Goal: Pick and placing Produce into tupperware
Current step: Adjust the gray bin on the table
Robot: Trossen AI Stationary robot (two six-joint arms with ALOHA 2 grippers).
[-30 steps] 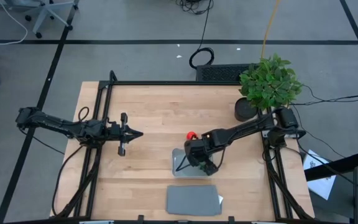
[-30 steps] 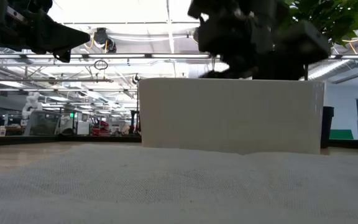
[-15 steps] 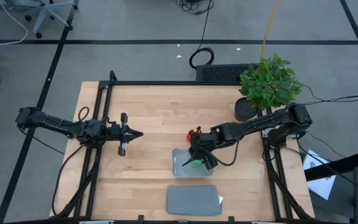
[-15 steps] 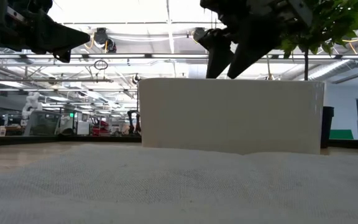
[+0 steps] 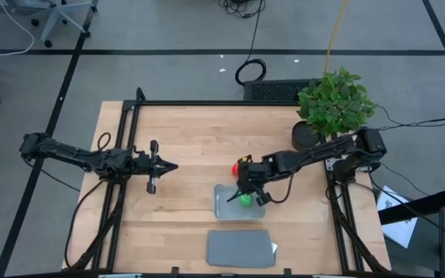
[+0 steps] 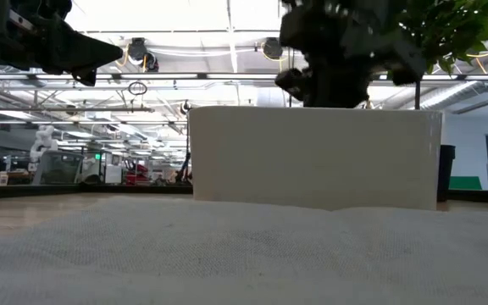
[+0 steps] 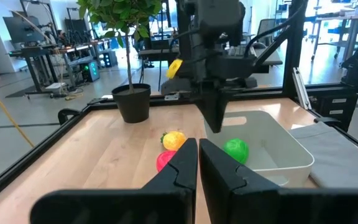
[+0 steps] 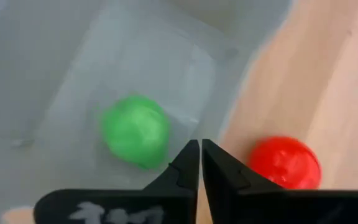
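Since a second ago the right gripper (image 5: 247, 188) has lifted off the tupperware (image 5: 224, 207), its jaws now clenched on nothing, leaving the green round piece (image 5: 244, 198) lying inside, right of the container's centre.

Lowest in the high view, at bottom centre, the flat grey cloth (image 5: 241, 248) lies on the worktop (image 5: 191, 147), just below the container. Just above the container's upper edge the red round piece (image 5: 236, 167) rests on bare wood; in the left wrist view the yellow piece (image 7: 174, 140) sits touching it, just behind. The right arm's wrist partly covers both from above. At left centre the left gripper (image 5: 173, 165) hovers, jaws clenched and empty, well apart from the produce. At upper right the potted plant (image 5: 334, 104) overhangs the right arm's base.
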